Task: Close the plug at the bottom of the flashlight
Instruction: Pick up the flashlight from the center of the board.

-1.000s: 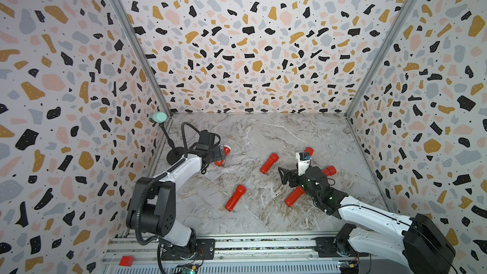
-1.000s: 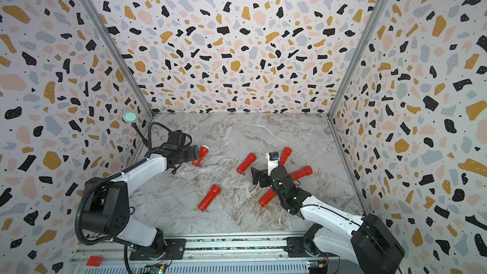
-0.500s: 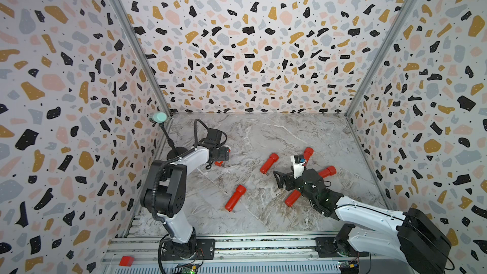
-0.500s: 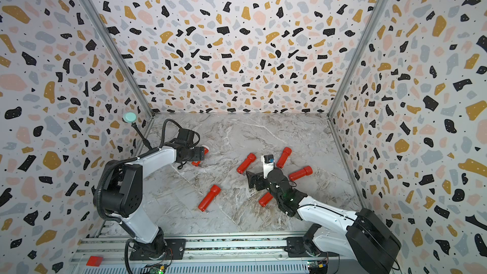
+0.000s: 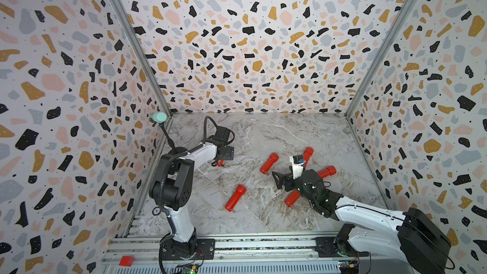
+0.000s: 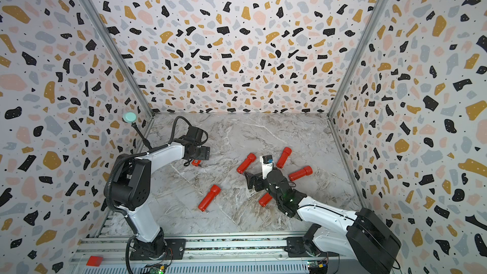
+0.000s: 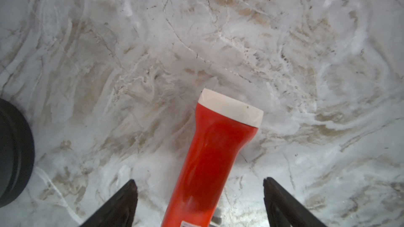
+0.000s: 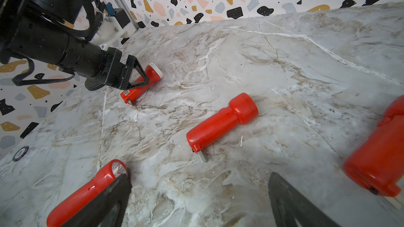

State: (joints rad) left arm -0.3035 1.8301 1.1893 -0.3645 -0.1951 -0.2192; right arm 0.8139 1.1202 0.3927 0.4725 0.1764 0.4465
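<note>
A red flashlight [image 7: 209, 160] with a white head lies on the marble table at the left. In both top views my left gripper [image 5: 224, 154] hides most of it. That gripper [image 7: 199, 183] is open and straddles the flashlight's body, with a gap on each side. The right wrist view shows the flashlight [image 8: 135, 90] under the left gripper [image 8: 142, 70], and a small metal plug [image 8: 130, 101] sticking out of its bottom end. My right gripper [image 5: 280, 180] [image 8: 199, 179] hovers open over bare table, holding nothing.
Several other red flashlights lie around the right gripper, one [image 5: 269, 163] behind it, one [image 5: 292, 198] under the arm and one [image 5: 235, 197] toward the front. A teal-topped stand [image 5: 158, 117] rises at the left wall. The patterned walls close three sides.
My left gripper has moved right over the flashlight, now covering it, and its jaws have narrowed slightly. My right gripper has drifted a little to the left.
</note>
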